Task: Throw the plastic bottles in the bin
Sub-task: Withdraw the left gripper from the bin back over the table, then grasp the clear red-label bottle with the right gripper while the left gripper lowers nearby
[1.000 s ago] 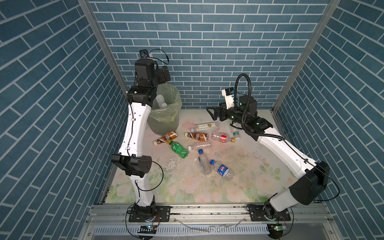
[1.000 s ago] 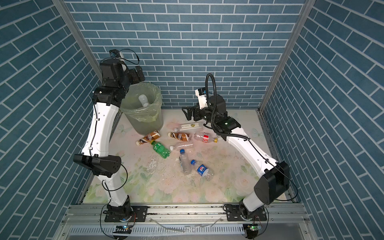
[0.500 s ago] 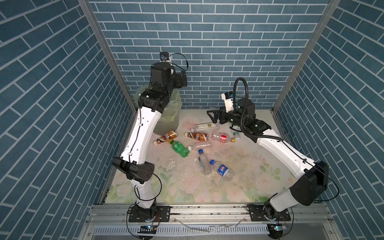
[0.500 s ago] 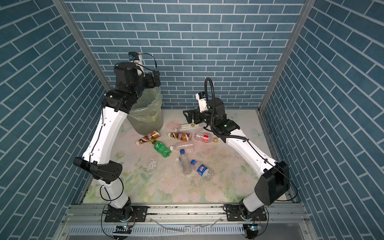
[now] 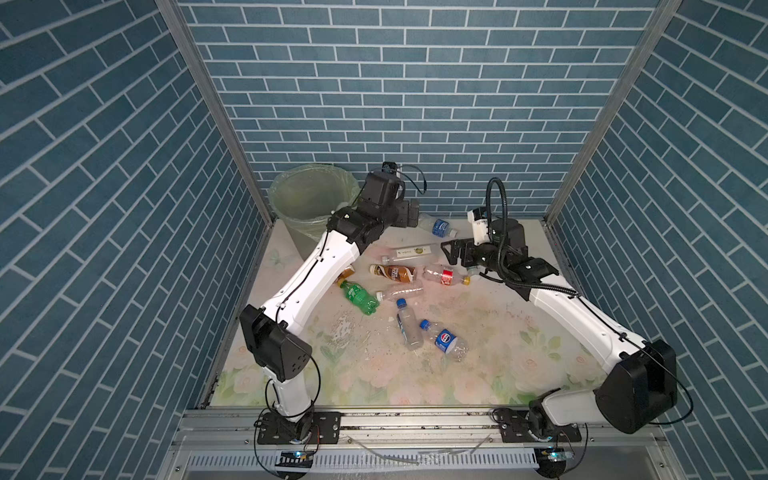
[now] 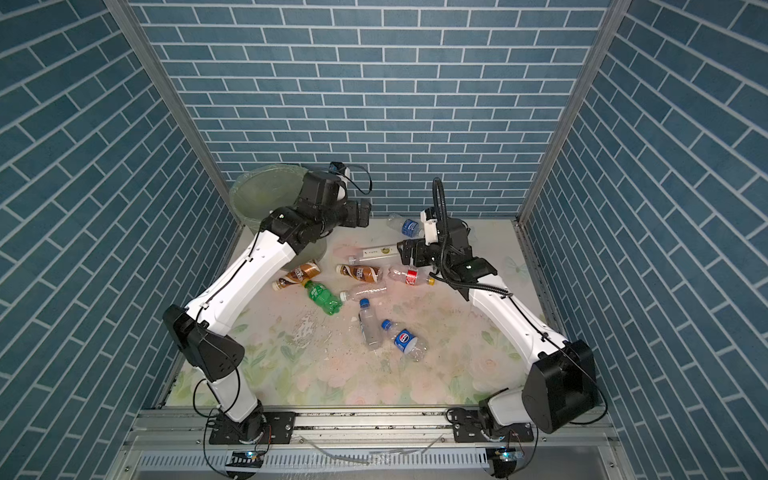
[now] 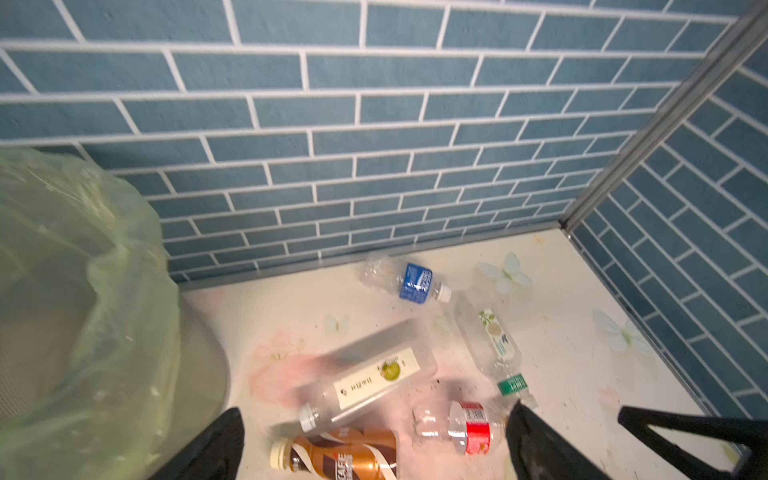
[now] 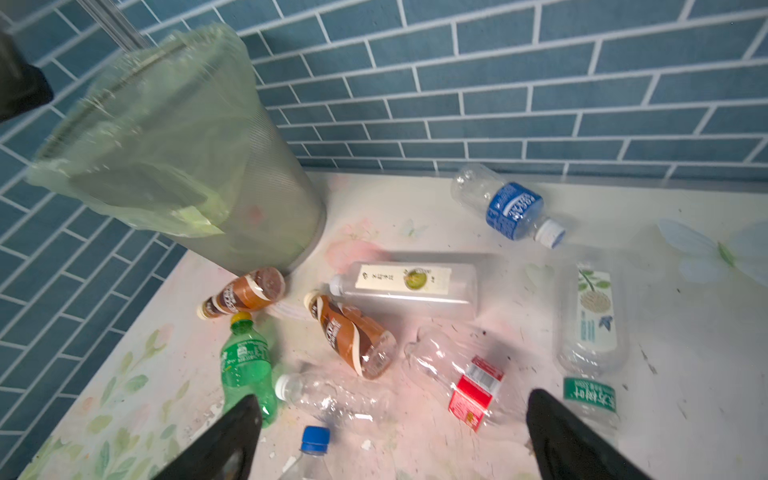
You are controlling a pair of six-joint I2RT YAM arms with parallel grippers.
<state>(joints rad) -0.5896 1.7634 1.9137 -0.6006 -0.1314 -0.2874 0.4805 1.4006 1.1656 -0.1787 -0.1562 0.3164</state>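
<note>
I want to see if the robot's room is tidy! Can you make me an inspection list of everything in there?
Surface: floral table, scuffed and speckled.
Job's things: about ten plastic bottles lie on their sides, among them a green bottle, a brown-labelled bottle and a blue-labelled bottle by the back wall; the bin stands upright in the back-left corner.
Clutter: white flakes mid-table; nothing else seen.
Grippers: left gripper open, empty, near the bin; right gripper open, empty, above the bottles.
Cables: black hose loops over the right arm; thin wire at the left wrist.
Surroundings: blue brick walls; metal rail in front.
</note>
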